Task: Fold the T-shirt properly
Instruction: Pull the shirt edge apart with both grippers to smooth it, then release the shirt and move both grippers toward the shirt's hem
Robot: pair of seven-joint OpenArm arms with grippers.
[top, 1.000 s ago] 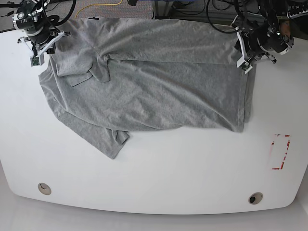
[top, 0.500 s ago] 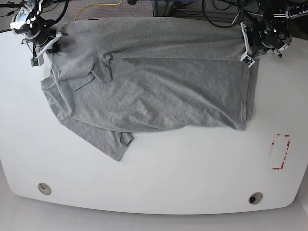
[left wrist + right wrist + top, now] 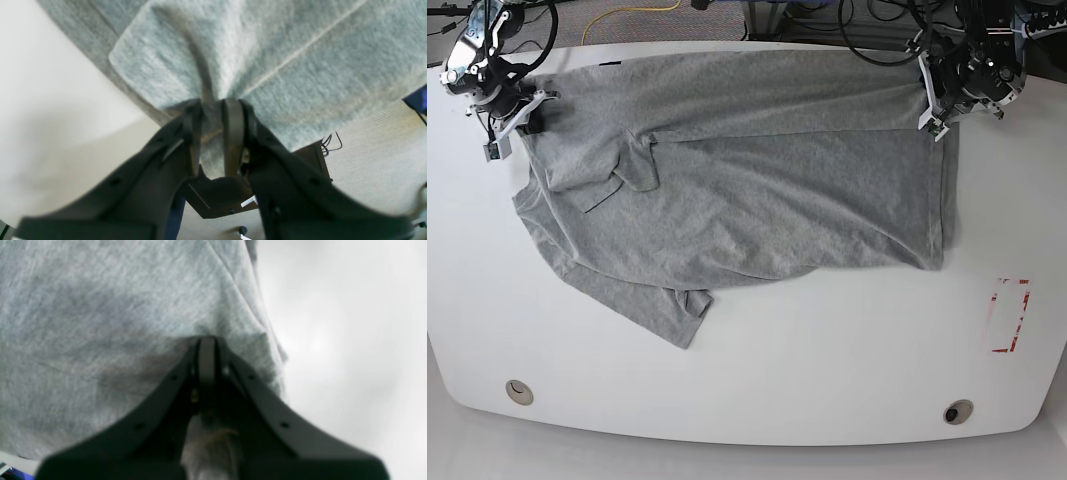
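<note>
A grey T-shirt (image 3: 747, 200) lies spread across the far half of the white table (image 3: 827, 350), folded lengthwise with one sleeve doubled over at the left and another sticking out at the lower left. My left gripper (image 3: 930, 122) is at the shirt's far right corner, shut on the cloth (image 3: 267, 66). My right gripper (image 3: 522, 112) is at the far left corner, shut on the cloth (image 3: 100, 323). In both wrist views the black fingers (image 3: 232, 133) pinch bunched fabric.
A red-outlined mark (image 3: 1010, 315) is on the table at the right. Two round holes sit near the front edge, one at the left (image 3: 519, 391) and one at the right (image 3: 957, 411). Cables lie beyond the table's far edge (image 3: 727, 20).
Both grippers have moved only a little, and the shirt's top edge has shifted slightly toward the front. The fabric is stretched flatter and the lower left sleeve has shifted slightly right and toward the front.
</note>
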